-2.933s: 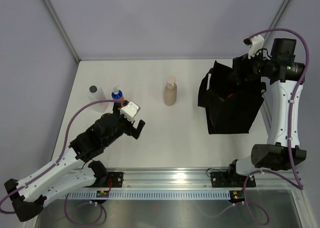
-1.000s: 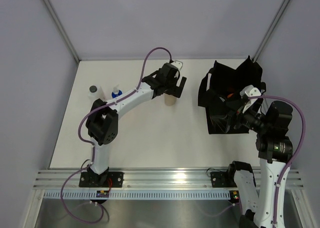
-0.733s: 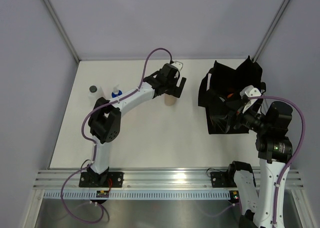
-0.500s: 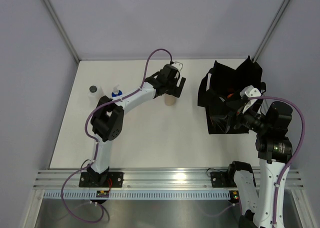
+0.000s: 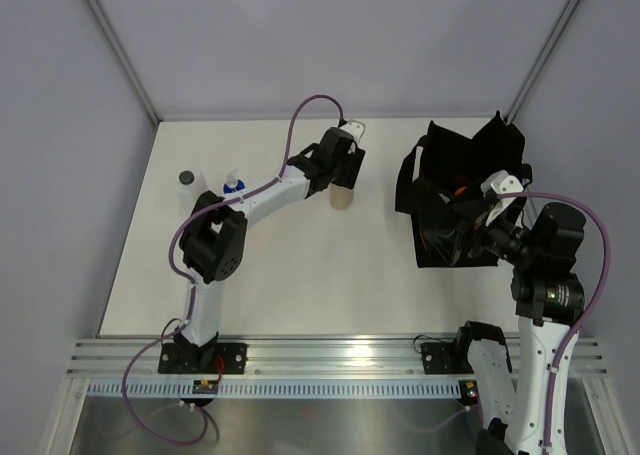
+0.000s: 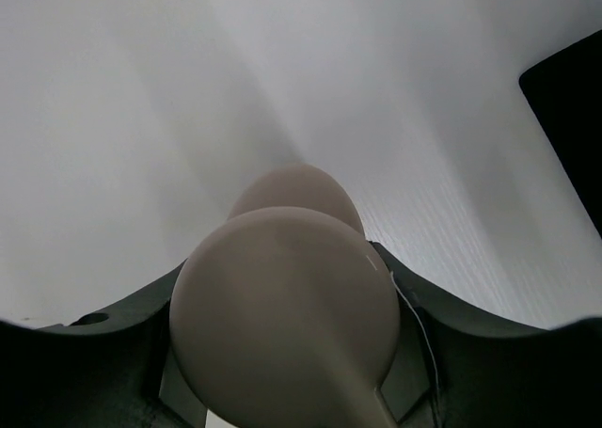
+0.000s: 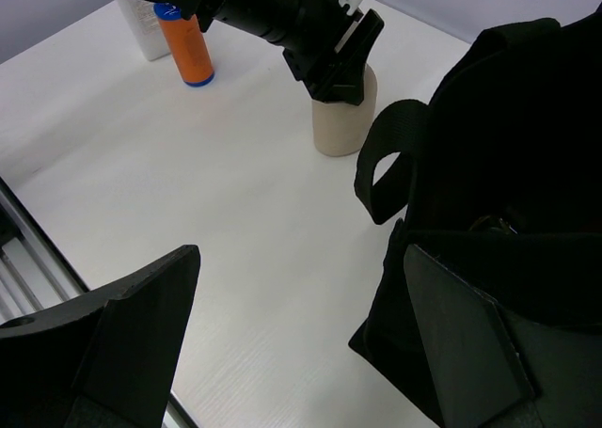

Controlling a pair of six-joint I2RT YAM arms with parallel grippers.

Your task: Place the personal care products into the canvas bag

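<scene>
The left arm (image 5: 250, 200) reaches long and low across the bench (image 5: 300, 275) toward the middle of the far edge. Its wrist is tipped down, so the left gripper (image 5: 342, 173) sits on top of the tan pump (image 5: 342, 199). The fingers (image 6: 113, 353) press against the pump head on both sides, holding it. The bottle stands upright on the bench.

The right arm (image 5: 545, 275) rises from the near right corner and folds back over the bag (image 5: 425, 175). The right gripper (image 7: 301, 256) hangs at the bag's near left side, fingers spread wide and holding nothing.

The bag slumps open near the far right corner. An orange bottle (image 5: 233, 187) and a white bottle (image 5: 188, 183) stand side by side near the left edge.
</scene>
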